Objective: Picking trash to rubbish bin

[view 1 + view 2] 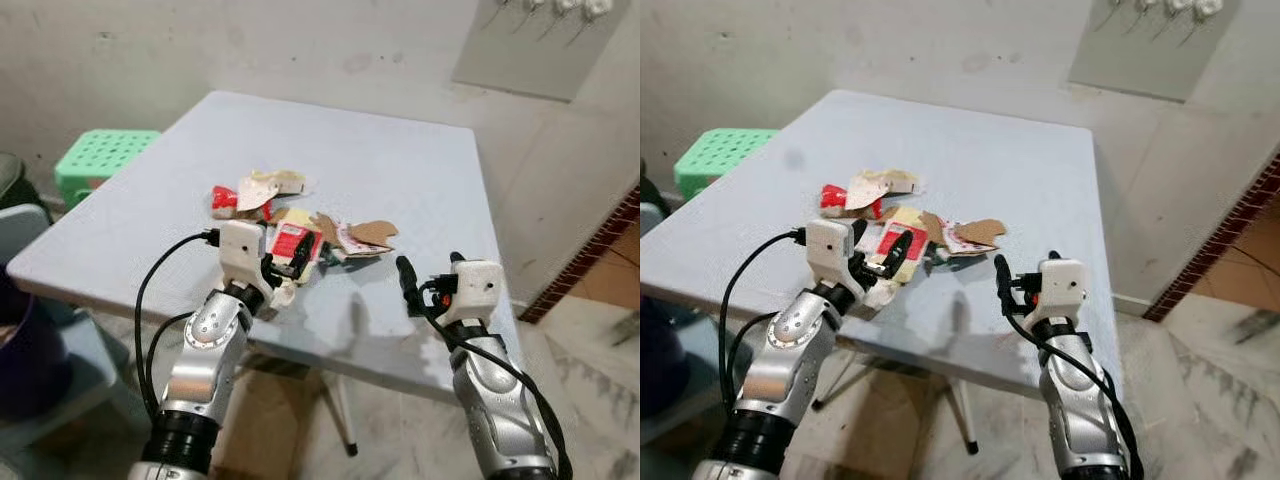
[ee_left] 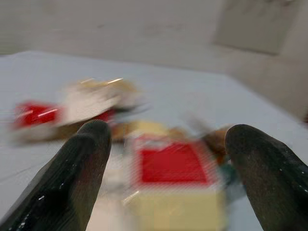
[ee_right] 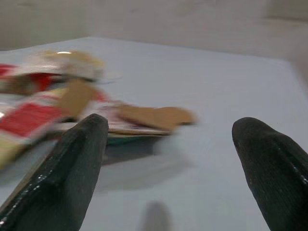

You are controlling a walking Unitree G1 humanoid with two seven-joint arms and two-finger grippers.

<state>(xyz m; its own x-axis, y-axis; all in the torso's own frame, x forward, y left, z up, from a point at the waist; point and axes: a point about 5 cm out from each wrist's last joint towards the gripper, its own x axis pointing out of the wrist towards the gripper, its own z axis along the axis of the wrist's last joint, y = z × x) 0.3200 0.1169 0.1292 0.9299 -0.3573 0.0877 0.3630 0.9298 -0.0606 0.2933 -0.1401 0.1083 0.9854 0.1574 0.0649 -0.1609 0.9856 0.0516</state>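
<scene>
Left gripper fingers spread above table, near red-and-cream carton: centre, then close firmly. Right gripper spread, near brown cardboard scrap.

Pale blue-grey square table on thin metal legs, pushed near grubby off-white wall. Green perforated plastic stool off left side. Marbled light tile floor, reddish brick-pattern skirting along right wall.
</scene>
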